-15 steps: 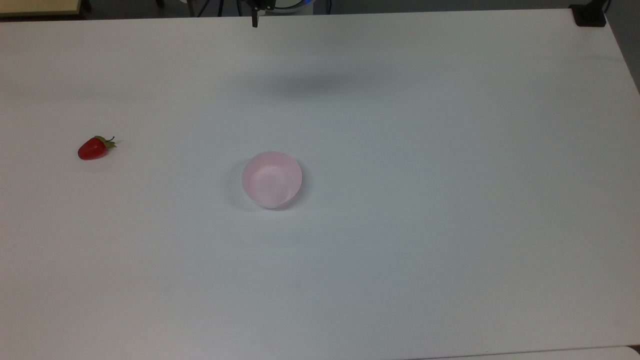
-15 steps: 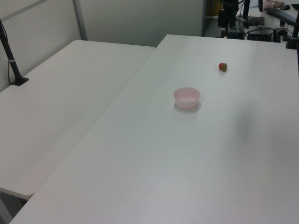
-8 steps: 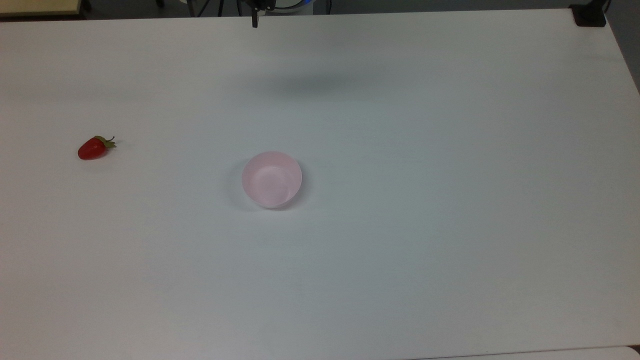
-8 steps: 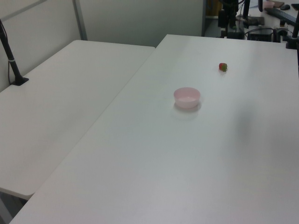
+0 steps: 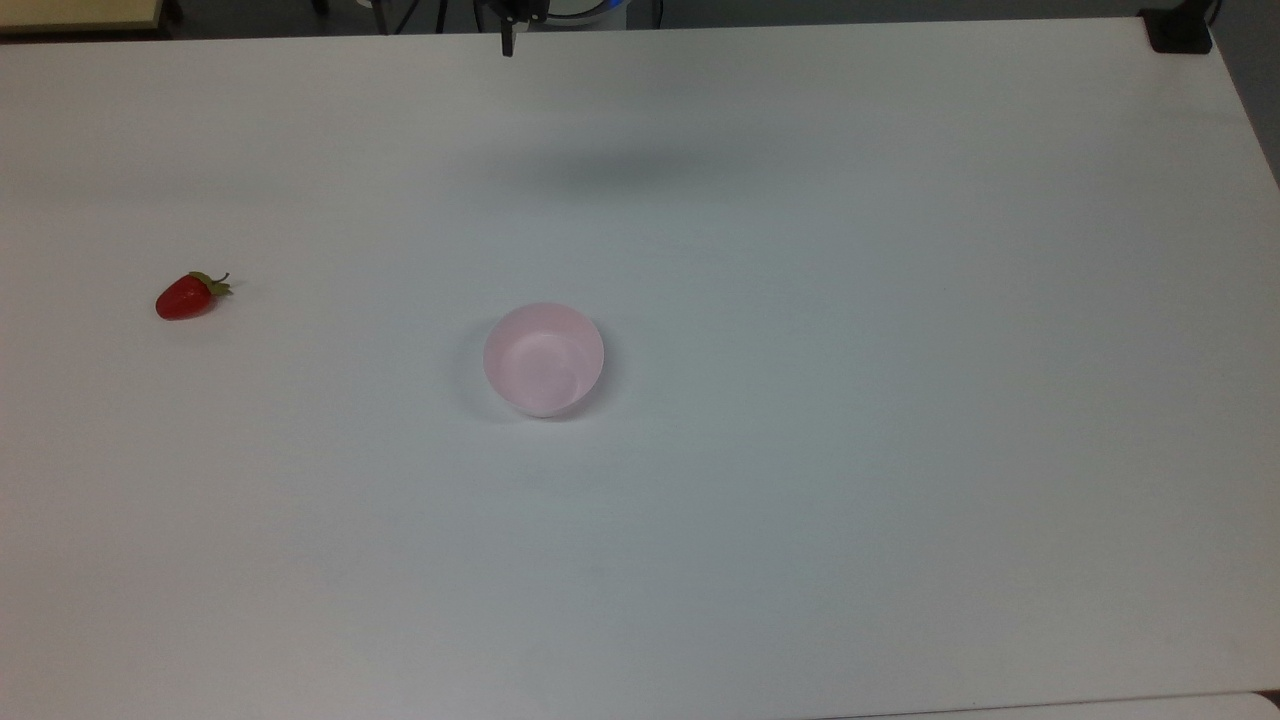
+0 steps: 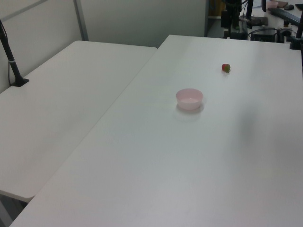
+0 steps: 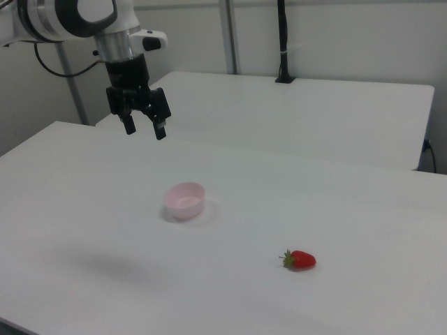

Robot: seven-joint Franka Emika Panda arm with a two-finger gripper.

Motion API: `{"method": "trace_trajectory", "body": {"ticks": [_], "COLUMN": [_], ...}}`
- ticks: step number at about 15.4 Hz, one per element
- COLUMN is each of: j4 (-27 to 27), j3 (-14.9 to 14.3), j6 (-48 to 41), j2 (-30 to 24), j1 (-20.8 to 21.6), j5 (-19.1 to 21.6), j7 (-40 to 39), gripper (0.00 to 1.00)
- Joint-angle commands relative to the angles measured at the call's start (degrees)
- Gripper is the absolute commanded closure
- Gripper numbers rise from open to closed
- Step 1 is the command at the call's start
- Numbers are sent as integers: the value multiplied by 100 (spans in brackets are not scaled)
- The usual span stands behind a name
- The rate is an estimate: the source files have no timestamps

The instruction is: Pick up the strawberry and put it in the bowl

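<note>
1. Bowl [image 5: 543, 358]: a small round pale pink vessel with smooth plain walls, standing upright on the white table [image 5: 900, 450]. Its interior is bare; it holds nothing. In the left view the bowl [image 6: 189, 99] sits near the middle of the table; in the right view the bowl [image 7: 184, 200] stands below and to the right view's right of the end effector.
2. Strawberry [image 5: 185, 296]: a small glossy red fruit with a green leafy cap and a short stem, lying on its side on the table. In the top view the cap points toward the top view's right and the red tip toward the top view's left. It is narrower than the bowl.
3. Position of the strawberry: it rests on the bare table, well apart from the bowl, to the top view's left of it. In the left view the strawberry [image 6: 226, 68] lies beyond the bowl; in the right view the strawberry [image 7: 299, 260] lies nearer the camera, to the right view's right of the bowl, cap toward the bowl side.
4. End effector [image 7: 144, 125]: black, two-fingered, hanging from the white arm [image 7: 77, 17] above the table, pointing downward. Its fingers are spread apart and hold nothing. It hangs well clear of both bowl and strawberry.
5. A second white table [image 7: 314, 112] adjoins the first.
</note>
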Motion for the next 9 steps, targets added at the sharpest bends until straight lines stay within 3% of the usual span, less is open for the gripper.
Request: {"method": "trace_trajectory", "body": {"ticks": [1, 9], "j4": [-75, 30], "j3": [-128, -137], "j6": [75, 487], "j2": [-41, 266], "j1": [56, -514], "j5": [49, 40], "j7": [-126, -30], "gripper": [0, 0]}}
